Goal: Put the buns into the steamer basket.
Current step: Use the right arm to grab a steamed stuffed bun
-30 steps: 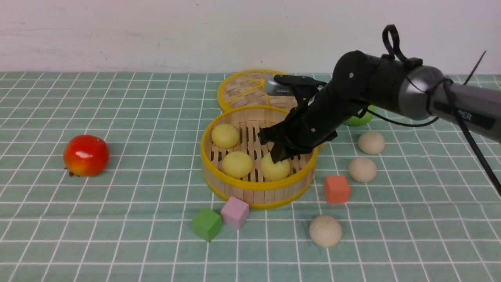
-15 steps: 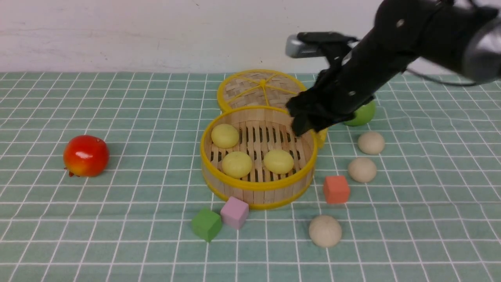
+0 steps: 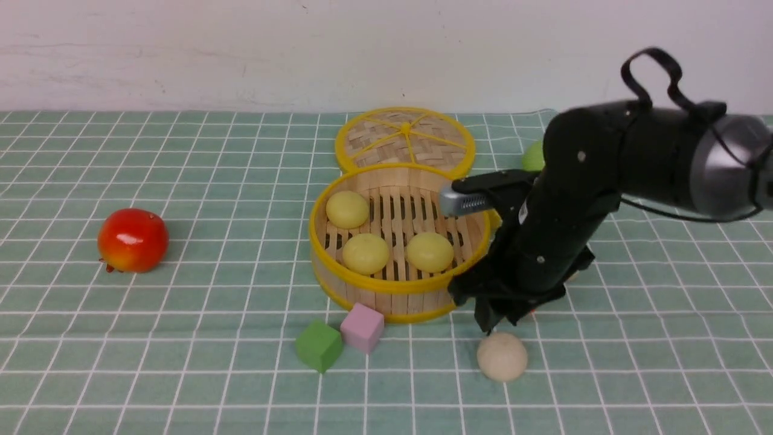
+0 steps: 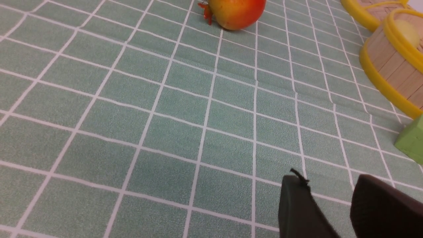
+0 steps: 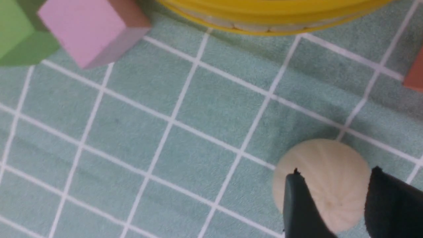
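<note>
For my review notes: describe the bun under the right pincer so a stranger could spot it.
Find the round bamboo steamer basket mid-table. Just off its near right side, under the right pincer, one bun lies on the green cloth. It is cream-beige and outside, unlike the three yellow buns within.

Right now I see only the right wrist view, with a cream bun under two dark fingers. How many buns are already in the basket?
Observer: The front view shows three yellow buns in the basket.
Operator: Is the right gripper down around the cream bun?
Observer: Not yet. From the front, its open jaws are level with the bun's top. I cannot tell whether they touch it.
Operator: And the left gripper?
Observer: Its own wrist view shows it open above the green cloth, holding nothing.
</note>
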Robot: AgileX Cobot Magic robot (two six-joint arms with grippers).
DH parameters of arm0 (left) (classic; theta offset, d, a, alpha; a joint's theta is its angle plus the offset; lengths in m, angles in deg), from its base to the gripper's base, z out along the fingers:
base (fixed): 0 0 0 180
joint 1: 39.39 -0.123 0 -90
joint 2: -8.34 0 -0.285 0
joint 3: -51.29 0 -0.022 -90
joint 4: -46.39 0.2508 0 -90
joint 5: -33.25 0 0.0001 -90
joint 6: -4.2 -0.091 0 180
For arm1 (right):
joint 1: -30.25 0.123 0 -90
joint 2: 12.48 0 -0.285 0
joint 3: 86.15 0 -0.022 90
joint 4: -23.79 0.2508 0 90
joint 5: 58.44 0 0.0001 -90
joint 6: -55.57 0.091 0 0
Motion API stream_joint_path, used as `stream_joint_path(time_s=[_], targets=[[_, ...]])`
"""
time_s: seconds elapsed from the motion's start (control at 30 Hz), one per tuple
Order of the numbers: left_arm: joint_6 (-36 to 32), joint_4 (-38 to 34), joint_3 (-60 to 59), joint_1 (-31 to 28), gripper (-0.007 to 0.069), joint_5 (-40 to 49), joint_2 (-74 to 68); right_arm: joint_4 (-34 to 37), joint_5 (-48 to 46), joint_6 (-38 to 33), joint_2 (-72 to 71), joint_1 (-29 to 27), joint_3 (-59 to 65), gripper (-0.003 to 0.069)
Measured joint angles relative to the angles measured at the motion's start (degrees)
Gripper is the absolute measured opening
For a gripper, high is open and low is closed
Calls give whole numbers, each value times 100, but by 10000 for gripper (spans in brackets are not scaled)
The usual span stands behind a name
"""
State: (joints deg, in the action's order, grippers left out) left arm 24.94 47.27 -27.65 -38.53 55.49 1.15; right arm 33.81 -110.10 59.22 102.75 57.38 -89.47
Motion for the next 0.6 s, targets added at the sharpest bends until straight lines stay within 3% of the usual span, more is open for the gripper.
stream_joint_path(time_s=[0.6], targets=[[0,0,0,0,238,0,0,-50,5,50,324,-7,68,259]])
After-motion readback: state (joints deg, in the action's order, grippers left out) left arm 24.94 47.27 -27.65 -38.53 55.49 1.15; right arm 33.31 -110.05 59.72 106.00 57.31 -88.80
